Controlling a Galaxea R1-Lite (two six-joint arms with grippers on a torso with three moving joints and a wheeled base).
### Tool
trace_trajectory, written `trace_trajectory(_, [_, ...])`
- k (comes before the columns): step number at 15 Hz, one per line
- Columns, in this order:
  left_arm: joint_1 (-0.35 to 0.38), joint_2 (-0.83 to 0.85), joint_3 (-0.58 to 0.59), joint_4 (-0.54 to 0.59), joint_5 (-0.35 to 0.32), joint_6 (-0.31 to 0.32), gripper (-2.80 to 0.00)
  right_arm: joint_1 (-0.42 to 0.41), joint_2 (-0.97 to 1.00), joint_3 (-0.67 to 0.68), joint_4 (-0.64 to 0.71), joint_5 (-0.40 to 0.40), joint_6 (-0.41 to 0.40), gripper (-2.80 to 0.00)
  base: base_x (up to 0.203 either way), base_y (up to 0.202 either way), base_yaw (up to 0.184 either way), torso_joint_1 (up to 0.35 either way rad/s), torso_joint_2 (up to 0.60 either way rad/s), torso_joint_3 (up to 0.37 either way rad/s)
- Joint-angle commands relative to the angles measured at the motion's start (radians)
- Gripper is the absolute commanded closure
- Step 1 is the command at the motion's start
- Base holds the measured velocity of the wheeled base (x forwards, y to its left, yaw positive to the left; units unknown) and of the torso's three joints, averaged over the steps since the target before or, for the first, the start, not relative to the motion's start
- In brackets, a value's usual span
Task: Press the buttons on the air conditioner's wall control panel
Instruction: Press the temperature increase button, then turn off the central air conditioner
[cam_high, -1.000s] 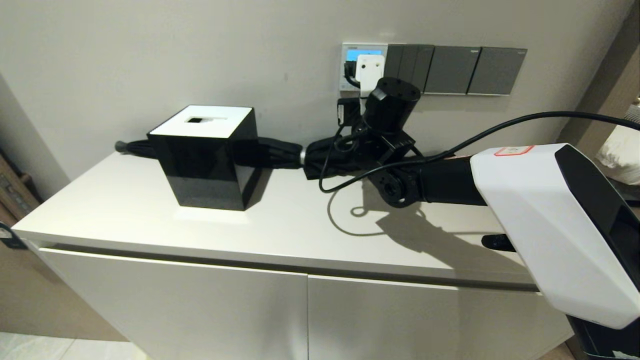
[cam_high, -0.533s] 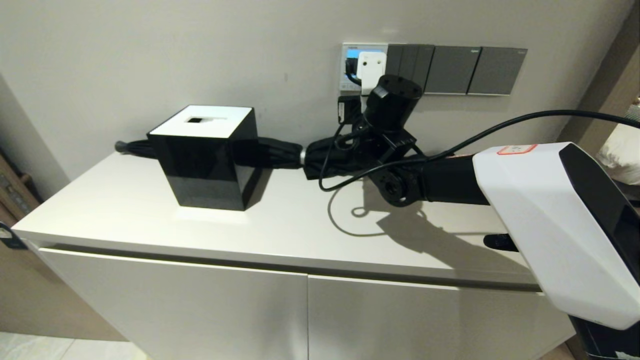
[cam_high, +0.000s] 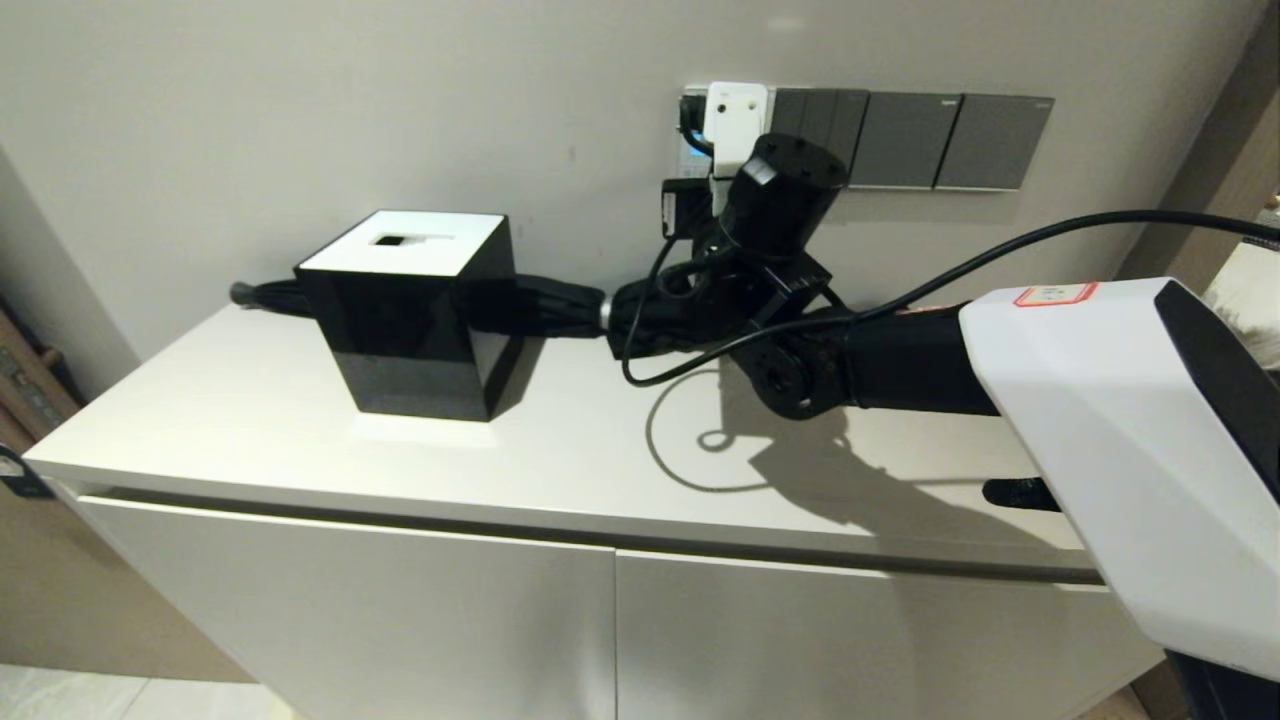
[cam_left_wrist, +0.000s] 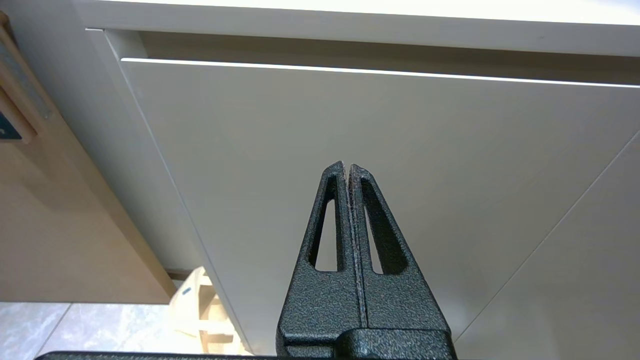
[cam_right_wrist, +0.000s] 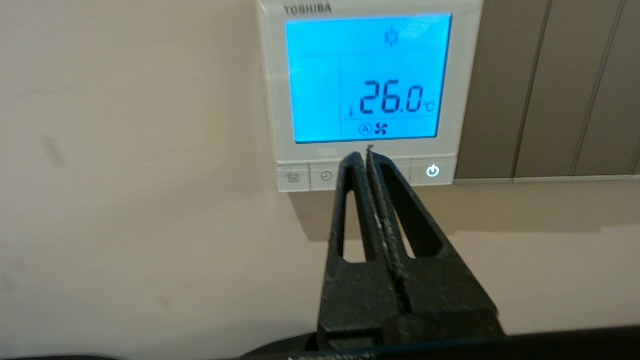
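The air conditioner's wall control panel (cam_right_wrist: 370, 80) is a white-framed square marked TOSHIBA, with a lit blue screen showing 26.0. The buttons (cam_right_wrist: 325, 176) run along its bottom edge, and the power button (cam_right_wrist: 433, 171) glows at one end. My right gripper (cam_right_wrist: 363, 156) is shut and empty. Its tips sit at the middle of the button strip and hide the middle buttons. In the head view my right wrist (cam_high: 785, 195) covers most of the panel (cam_high: 690, 165). My left gripper (cam_left_wrist: 347, 167) is shut and parked low in front of the cabinet door.
Dark grey switch plates (cam_high: 940, 140) line the wall to the right of the panel. On the white cabinet top (cam_high: 250, 420) stand a black tissue box (cam_high: 410, 310) and a black folded umbrella (cam_high: 560, 300) along the wall. A black cable loops down from my right arm.
My right wrist has moved up the wall and slightly left, and now covers more of the panel in the head view. The left arm has not moved.
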Motion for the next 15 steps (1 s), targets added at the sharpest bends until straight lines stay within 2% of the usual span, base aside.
trace_trajectory(1, [0.0,0.002,0.0,-0.001,0.0,0.0,0.0,0.027,-0.057,0.026,-0.005,-0.005,-0.003,0.0,0.0,0.0,0.0,0.0,0.0,0.0])
trace_trajectory(6, [0.0,0.0,0.0,0.001,0.0,0.001,0.0,0.041,-0.224,0.169,-0.033,-0.007,-0.044,0.0,0.0,0.0,0.0,0.0,0.0,0.0])
trace_trajectory(10, [0.0,0.001,0.0,0.001,0.0,0.0,0.0,-0.003,-0.384,0.346,-0.033,-0.017,-0.061,0.0,0.0,0.0,0.0,0.0,0.0,0.0])
trace_trajectory(12, [0.0,0.0,0.0,0.0,0.0,0.0,0.0,-0.076,-0.468,0.456,-0.033,-0.022,-0.066,0.0,0.0,0.0,0.0,0.0,0.0,0.0])
trace_trajectory(15, [0.0,0.0,0.0,0.001,0.0,0.0,0.0,-0.278,-0.609,0.643,-0.029,-0.018,-0.069,0.0,0.0,0.0,0.0,0.0,0.0,0.0])
